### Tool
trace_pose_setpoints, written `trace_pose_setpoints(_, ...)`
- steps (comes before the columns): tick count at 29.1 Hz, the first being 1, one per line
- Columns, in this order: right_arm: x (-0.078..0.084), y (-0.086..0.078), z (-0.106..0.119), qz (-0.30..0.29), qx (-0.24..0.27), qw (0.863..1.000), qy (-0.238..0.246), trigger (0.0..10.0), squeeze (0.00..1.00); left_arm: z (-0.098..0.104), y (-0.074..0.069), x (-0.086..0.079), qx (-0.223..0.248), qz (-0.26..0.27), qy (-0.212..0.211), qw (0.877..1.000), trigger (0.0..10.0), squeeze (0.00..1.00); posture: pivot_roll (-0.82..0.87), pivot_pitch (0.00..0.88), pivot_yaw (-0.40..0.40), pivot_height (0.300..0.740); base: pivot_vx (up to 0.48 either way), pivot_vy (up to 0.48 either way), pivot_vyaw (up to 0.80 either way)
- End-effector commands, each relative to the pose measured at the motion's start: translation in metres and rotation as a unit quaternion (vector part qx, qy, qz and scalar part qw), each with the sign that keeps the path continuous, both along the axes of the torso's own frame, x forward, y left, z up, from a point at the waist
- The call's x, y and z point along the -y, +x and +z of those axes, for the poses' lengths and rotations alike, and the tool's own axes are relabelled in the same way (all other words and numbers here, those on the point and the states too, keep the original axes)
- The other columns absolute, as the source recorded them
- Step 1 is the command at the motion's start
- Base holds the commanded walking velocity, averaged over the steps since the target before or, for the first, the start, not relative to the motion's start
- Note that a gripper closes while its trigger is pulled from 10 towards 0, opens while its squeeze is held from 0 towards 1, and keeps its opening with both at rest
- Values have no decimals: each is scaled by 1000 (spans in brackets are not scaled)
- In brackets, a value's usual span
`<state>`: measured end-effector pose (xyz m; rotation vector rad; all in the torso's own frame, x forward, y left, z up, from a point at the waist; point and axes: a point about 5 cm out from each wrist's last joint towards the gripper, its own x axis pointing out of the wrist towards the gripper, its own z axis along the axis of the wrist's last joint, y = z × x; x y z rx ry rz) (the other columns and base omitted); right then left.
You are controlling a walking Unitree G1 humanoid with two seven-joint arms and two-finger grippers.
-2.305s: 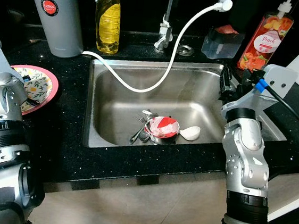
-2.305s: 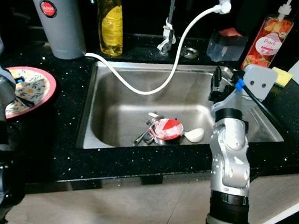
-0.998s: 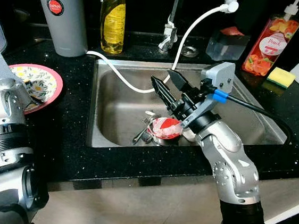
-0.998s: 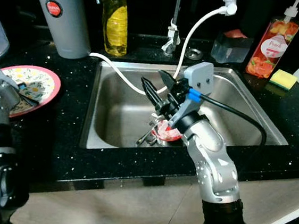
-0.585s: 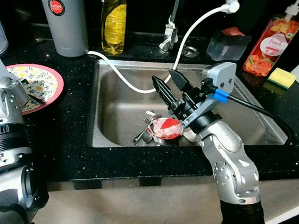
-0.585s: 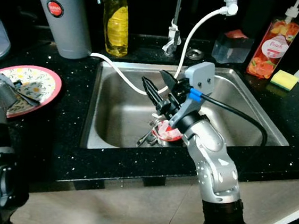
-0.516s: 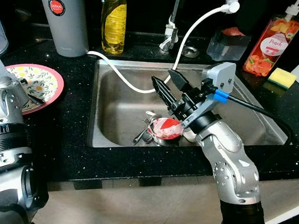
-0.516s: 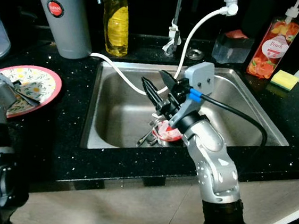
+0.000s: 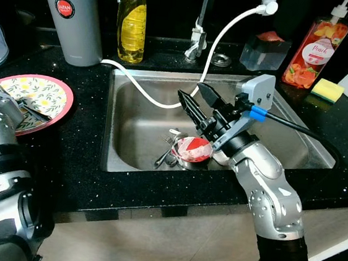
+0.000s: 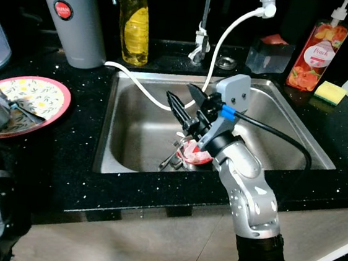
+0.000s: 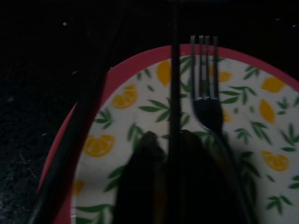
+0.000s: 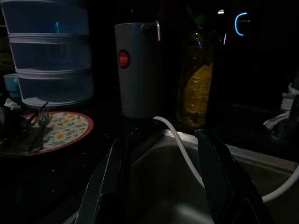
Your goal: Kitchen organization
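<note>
Steel sink (image 9: 131, 126) sunk in black counter (image 9: 76, 170), bare basin floor along its left wall, right gripper (image 9: 192, 101) spread wide above red bowl (image 9: 192, 148) and cutlery (image 9: 164, 154), left gripper's (image 11: 170, 154) fingers pressed together over floral plate (image 9: 37, 94), wrist view revealing fork (image 11: 205, 88).

The black speckled tabletop (image 9: 71, 157) holds a steel sink (image 9: 131, 126), with a plate (image 9: 41, 95) at its left, a grey canister (image 9: 71, 14), yellow bottle (image 9: 131, 20), clear box (image 9: 266, 50), peach bottle (image 9: 313, 48) and sponge (image 9: 328, 89) behind.
</note>
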<state>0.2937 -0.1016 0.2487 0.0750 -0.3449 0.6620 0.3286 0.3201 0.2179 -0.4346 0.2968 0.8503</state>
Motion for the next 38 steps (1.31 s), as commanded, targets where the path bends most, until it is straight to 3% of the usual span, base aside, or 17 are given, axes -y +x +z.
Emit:
trace_pose_setpoints(1, 0, -3, 0, 2, 1, 1000, -6, 10000, 0, -9, -3, -5, -22, 1, -12, 1000, 2980, 0, 96, 0, -29, 740, 0, 0, 0)
trace_pose_setpoints(2, 1, -3, 0, 1, 0, 1000, -7, 10000, 0, -10, -4, -6, -24, 1, -10, 1000, 0, 0, 95, 0, -28, 740, 0, 0, 0)
trace_pose_setpoints(8, 0, -3, 1, 2, 0, 1000, -6, 10000, 0, -2, -4, -10, -21, 3, 32, 999, 0, 0, 94, 0, -36, 740, 0, 0, 0)
trace_pose_setpoints(12, -1, -3, 1, 4, 0, 1000, -7, 10000, 0, 10, -5, -12, -17, 13, 89, 996, 0, 0, 93, 0, -35, 740, 0, 0, 0)
trace_pose_setpoints(13, 0, -3, 0, 1, 0, 1000, -6, 10000, 0, 27, -4, -10, 11, 13, 143, 990, 0, 0, 93, 0, -31, 740, 0, 0, 0)
trace_pose_setpoints(15, 0, -3, 0, 0, 0, 1000, -6, 10000, 0, 37, -2, -6, 31, 1, 176, 984, 0, 0, 93, 0, -29, 740, 0, 0, 0)
trace_pose_setpoints(17, 0, -3, 0, -1, -1, 1000, -5, 10000, 0, 49, 6, 7, 65, -44, 204, 976, 10000, 0, 93, 0, -29, 740, 0, 0, 0)
trace_pose_setpoints(22, 1, -3, 1, -4, 1, 1000, -4, 10000, 0, 72, 21, 56, 141, -198, 250, 937, 10000, 0, 88, 0, -27, 740, 0, 0, 0)
trace_pose_setpoints(23, 1, -3, 1, -4, 1, 1000, -4, 10000, 0, 72, 21, 56, 141, -198, 250, 937, 10000, 0, 88, 0, -27, 740, 0, 0, 0)
trace_pose_setpoints(26, 4, -2, 1, -15, 2, 1000, -2, 10000, 0, 63, 25, 86, 133, -307, 260, 906, 10000, 0, 89, 0, -21, 740, 0, 0, 0)
trace_pose_setpoints(27, 5, -1, 2, -22, 3, 1000, 1, 10000, 0, 55, 25, 107, 128, -375, 267, 878, 10000, 0, 89, 0, -21, 740, 0, 0, 0)
trace_pose_setpoints(28, 5, -1, 2, -22, 3, 1000, 1, 10000, 0, 55, 25, 107, 128, -375, 267, 878, 10000, 0, 89, 0, -21, 740, 0, 0, 0)
trace_pose_setpoints(31, 6, 0, 3, -27, 4, 1000, 3, 10000, 0, 55, 24, 124, 137, -425, 273, 852, 10000, 0, 82, 0, -17, 740, 0, 0, 0)
trace_pose_setpoints(33, 6, 0, 3, -28, 5, 1000, 3, 10000, 0, 56, 23, 128, 143, -435, 280, 844, 10000, 0, 82, 0, -17, 740, 0, 0, 0)
trace_pose_setpoints(35, 7, 1, 4, -34, 6, 999, 4, 10000, 0, 63, 19, 141, 172, -471, 303, 810, 10000, 0, 77, 0, -19, 740, 0, 0, 0)
trace_pose_setpoints(36, 9, 1, 4, -39, 7, 999, 5, 10000, 0, 68, 11, 152, 200, -503, 320, 778, 10000, 0, 78, 0, -18, 740, 0, 0, 0)
trace_pose_setpoints(38, 11, 2, 5, -48, 9, 999, 8, 10000, 0, 74, 3, 162, 227, -526, 335, 748, 10000, 0, 78, 0, -18, 740, 0, 0, 0)
